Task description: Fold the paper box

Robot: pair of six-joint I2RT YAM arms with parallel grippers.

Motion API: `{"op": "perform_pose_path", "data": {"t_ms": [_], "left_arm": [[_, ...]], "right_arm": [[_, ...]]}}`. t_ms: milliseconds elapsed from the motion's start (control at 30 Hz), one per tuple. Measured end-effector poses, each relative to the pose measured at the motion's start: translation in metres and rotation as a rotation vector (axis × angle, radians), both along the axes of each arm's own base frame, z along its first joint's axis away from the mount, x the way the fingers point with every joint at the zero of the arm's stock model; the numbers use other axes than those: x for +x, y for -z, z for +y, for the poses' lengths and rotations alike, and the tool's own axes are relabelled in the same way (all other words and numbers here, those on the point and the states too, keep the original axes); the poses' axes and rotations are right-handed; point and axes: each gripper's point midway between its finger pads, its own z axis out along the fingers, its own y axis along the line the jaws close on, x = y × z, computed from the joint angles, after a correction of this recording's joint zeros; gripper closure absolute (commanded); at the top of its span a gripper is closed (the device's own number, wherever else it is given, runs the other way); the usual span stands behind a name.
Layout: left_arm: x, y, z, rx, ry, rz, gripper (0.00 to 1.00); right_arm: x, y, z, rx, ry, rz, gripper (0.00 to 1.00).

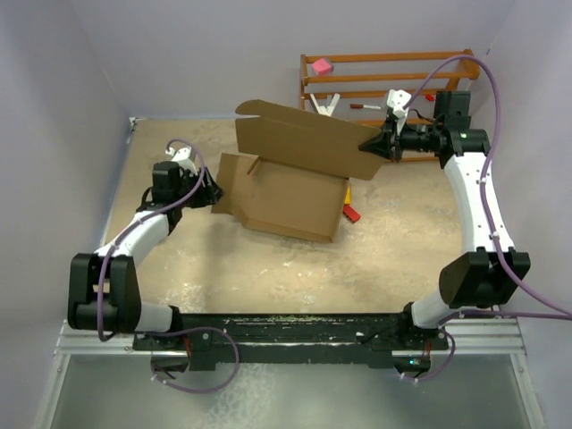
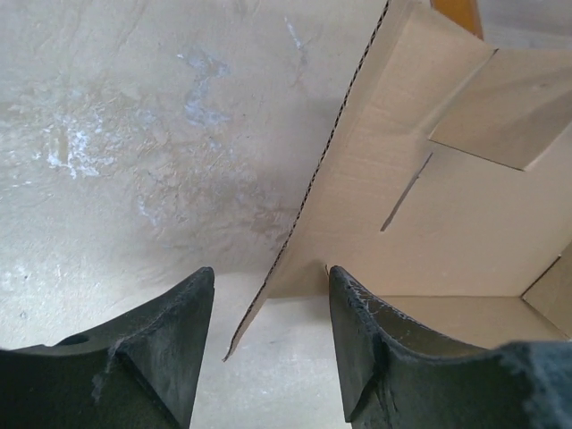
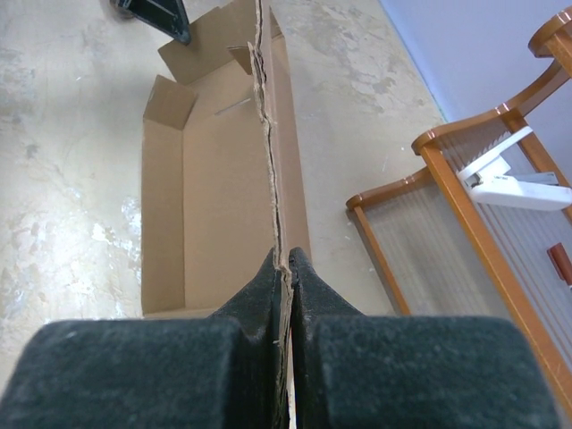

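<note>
The right claw [image 3: 282,268] pinches the paper box [image 1: 286,192] by the free edge of its raised lid, with the thin cardboard pressed between its two dark pads. From this claw the lid runs away to the left, standing on edge above the shallow tray of the box, which lies flat below it with its inside showing.

The left claw [image 2: 270,286] is spread. A corner of the flap at the box's left end pokes into the gap between its fingers. One finger sits just beside the cardboard and the other is apart from it, over bare surface.

The box sits between the two claws, around the middle of the table [image 1: 268,268] and somewhat toward its far edge. The left claw is at the box's left end and the right claw is at the lid's right tip, near the far right corner.

The table top is a mottled beige, scuffed with pale patches. A small red and yellow block [image 1: 351,213] lies just beside the tray's right end. A wooden rack [image 1: 384,71] stands at the far right corner. Plain pale walls [image 1: 179,54] close in the far side and both flanks.
</note>
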Motion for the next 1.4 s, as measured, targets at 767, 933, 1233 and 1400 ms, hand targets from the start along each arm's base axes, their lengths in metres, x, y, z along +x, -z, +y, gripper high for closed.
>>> {"op": "perform_pose_path", "data": {"t_ms": [767,933,1233,1400], "left_arm": [[-0.011,-0.055,-0.045,-0.045,0.172,-0.171,0.96],[-0.019,-0.063,-0.057,-0.05,0.206,-0.189,0.96],[-0.025,-0.042,-0.076,-0.031,0.271,-0.12,0.95],[-0.023,-0.033,-0.087,-0.021,0.316,-0.081,0.92]], "right_arm": [[0.008,0.019,0.001,0.039,0.032,0.085,1.0],[0.012,0.03,0.003,0.075,0.053,0.138,1.0],[0.008,0.041,0.009,0.146,0.076,0.194,1.0],[0.009,0.044,0.012,0.163,0.08,0.191,1.0]]}}
